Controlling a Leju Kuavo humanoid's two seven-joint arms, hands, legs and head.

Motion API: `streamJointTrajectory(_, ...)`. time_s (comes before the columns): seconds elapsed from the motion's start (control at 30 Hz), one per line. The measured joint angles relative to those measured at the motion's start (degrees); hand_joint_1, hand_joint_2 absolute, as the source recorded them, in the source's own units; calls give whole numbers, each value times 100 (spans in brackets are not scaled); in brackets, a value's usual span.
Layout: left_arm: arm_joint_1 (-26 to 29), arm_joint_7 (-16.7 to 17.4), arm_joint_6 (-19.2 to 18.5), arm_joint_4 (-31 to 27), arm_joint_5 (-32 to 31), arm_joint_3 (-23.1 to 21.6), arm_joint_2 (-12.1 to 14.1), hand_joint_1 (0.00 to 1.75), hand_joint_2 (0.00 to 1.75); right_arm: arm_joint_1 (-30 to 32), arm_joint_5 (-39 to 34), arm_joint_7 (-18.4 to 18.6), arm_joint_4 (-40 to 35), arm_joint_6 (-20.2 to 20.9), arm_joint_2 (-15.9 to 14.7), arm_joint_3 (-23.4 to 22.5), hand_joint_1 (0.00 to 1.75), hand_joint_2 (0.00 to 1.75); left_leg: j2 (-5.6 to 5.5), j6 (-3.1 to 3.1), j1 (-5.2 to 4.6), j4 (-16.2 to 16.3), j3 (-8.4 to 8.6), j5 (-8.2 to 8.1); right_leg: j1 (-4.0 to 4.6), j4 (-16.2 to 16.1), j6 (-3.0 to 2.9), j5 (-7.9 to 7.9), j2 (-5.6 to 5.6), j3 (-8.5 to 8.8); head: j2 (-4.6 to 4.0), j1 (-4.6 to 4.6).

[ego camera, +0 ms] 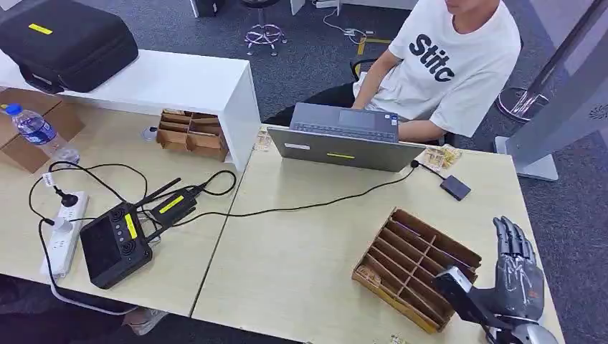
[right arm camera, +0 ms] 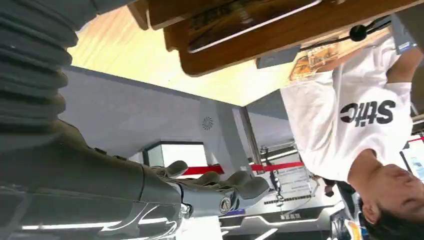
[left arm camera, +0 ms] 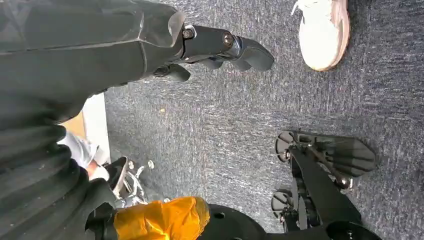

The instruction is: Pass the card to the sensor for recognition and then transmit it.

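A wooden slotted card rack [ego camera: 412, 265] lies on the light table, near its front right corner. Its side [right arm camera: 260, 47] is close in the right wrist view, with a card [right arm camera: 250, 17] lying in one slot. My right hand [ego camera: 515, 271] is just to the right of the rack, fingers straight and apart, holding nothing; its wrist camera reaches over the rack's near corner. A small black sensor box [ego camera: 455, 188] on a cable sits behind the rack. My left hand [left arm camera: 220, 47] hangs over the carpet with nothing in it.
A person in a white T-shirt [ego camera: 452, 61] sits behind an open grey laptop [ego camera: 344, 140]. On the left table are a black controller [ego camera: 115, 244], a power strip [ego camera: 64, 229], cables, a water bottle [ego camera: 36, 129] and a second wooden rack [ego camera: 192, 132].
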Motion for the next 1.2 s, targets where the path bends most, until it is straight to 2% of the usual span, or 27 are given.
streamJointTrajectory(0.27,8,0,0,0,0,0,0,0,175,21,9,-37,2,0,33,-122,0,175,0,0,0,0,1,0,0,0,0,0,-1,1,0,-2)
streamJointTrajectory(1.2,9,0,0,0,0,0,0,0,175,25,9,-42,13,0,48,-131,0,175,0,0,0,0,0,0,0,0,0,0,-1,0,0,-2)
